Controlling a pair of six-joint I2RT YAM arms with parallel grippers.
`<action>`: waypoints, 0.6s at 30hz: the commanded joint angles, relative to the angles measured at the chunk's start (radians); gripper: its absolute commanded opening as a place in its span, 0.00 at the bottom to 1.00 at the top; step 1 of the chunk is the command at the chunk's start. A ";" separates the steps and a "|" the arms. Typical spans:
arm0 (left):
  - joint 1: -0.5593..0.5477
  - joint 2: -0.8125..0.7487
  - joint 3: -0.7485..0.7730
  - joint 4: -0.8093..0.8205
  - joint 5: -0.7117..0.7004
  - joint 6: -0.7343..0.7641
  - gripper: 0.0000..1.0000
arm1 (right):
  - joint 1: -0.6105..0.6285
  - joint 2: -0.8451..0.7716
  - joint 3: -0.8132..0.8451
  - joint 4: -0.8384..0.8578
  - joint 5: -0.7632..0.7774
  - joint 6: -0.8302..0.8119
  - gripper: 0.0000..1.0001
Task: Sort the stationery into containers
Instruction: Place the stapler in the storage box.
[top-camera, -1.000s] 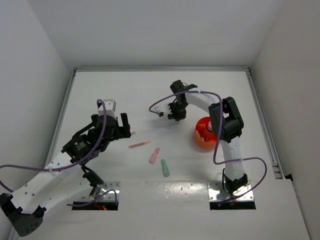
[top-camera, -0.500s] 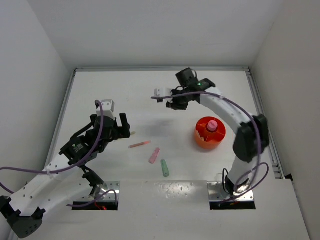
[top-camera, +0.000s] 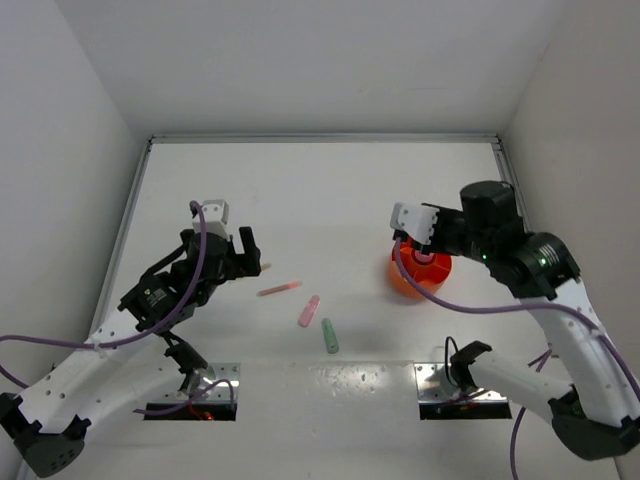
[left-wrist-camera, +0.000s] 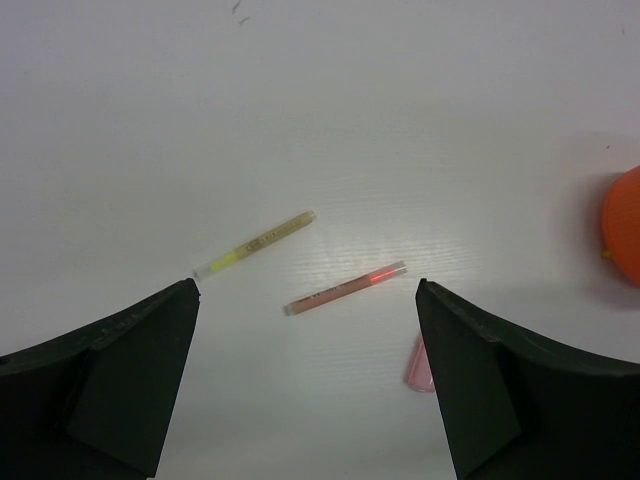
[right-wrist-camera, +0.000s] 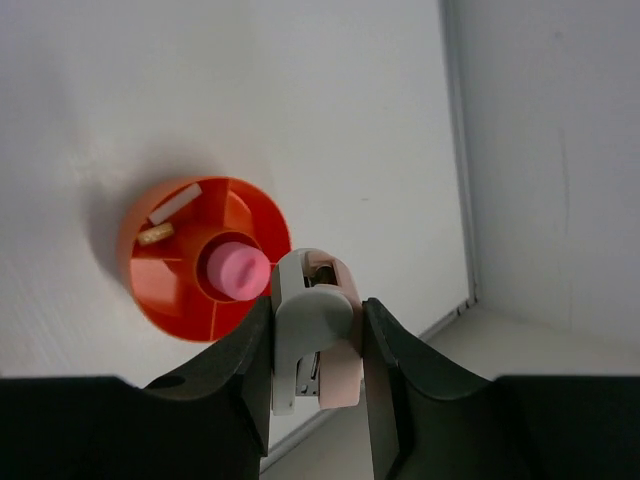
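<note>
My right gripper (right-wrist-camera: 315, 320) is shut on a small grey and pink stapler (right-wrist-camera: 310, 340), held in the air above the round orange tub (right-wrist-camera: 165, 290). In the top view this gripper (top-camera: 412, 222) hovers at the tub's (top-camera: 412, 281) far edge. A pink-capped tube (right-wrist-camera: 238, 268) stands in the tub's hub; a white block (right-wrist-camera: 175, 203) and a tan block (right-wrist-camera: 155, 235) lie in its compartments. My left gripper (left-wrist-camera: 307, 300) is open above the table, over a pink stick (left-wrist-camera: 345, 288). A yellow stick (left-wrist-camera: 255, 243) lies beyond it, and a pink marker (left-wrist-camera: 420, 365) by the right finger.
A mint-green marker (top-camera: 329, 336) lies beside the pink marker (top-camera: 309, 311) near the table's front middle. The table's raised right rail (right-wrist-camera: 458, 150) runs well to the right of the tub. Purple cables loop off both arms.
The right arm has swung from the far middle of the table to the tub, carrying the stapler. The left arm has stayed put, open.
</note>
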 joint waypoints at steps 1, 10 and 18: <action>0.010 -0.002 -0.009 0.029 0.007 0.010 0.96 | -0.034 -0.116 -0.124 0.192 0.147 0.046 0.00; 0.010 0.044 -0.009 0.029 0.018 0.019 0.96 | -0.048 -0.381 -0.434 0.203 -0.122 -0.041 0.00; 0.010 0.024 -0.009 0.039 0.036 0.019 0.96 | -0.048 -0.743 -0.756 0.363 -0.182 -0.213 0.00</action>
